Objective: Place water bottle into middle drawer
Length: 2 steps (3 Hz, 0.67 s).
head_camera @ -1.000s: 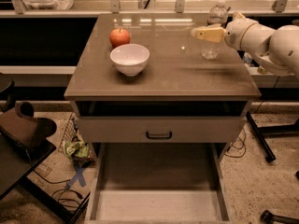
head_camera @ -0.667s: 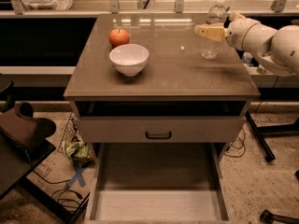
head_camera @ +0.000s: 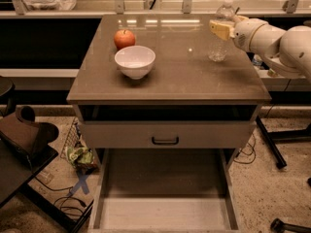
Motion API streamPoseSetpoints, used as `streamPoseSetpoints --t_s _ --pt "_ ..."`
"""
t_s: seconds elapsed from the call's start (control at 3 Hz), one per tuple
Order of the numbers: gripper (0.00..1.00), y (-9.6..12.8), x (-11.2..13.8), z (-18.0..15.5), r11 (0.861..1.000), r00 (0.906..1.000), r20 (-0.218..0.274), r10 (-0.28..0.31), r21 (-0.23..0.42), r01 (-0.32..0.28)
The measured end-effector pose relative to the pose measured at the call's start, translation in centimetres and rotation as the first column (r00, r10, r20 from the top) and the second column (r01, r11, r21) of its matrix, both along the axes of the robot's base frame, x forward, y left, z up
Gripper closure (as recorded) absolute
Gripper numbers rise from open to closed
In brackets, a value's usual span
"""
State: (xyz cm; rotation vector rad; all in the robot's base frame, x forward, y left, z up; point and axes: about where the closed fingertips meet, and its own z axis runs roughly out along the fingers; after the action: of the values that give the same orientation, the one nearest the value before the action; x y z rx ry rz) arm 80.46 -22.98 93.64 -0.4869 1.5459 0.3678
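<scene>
Clear water bottle [head_camera: 218,50] stands upright, cap up, claw [head_camera: 220,28] alongside.

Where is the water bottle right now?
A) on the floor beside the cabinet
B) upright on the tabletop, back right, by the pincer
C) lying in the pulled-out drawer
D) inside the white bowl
B: the water bottle stands upright on the tabletop near its back right corner, with the pincer at its upper part, well above the pulled-out middle drawer.
</scene>
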Motion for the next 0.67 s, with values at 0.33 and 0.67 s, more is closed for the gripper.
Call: streamPoseSetpoints --t_s 0.33,0.67 --pt "0.88 0.31 0.08 -0.04 1.0 1.0 -0.001 0.004 0.001 -0.004" --pt "1.0 0.55 0.24 0.04 1.0 1.0 0.0 0.005 0.002 -0.005"
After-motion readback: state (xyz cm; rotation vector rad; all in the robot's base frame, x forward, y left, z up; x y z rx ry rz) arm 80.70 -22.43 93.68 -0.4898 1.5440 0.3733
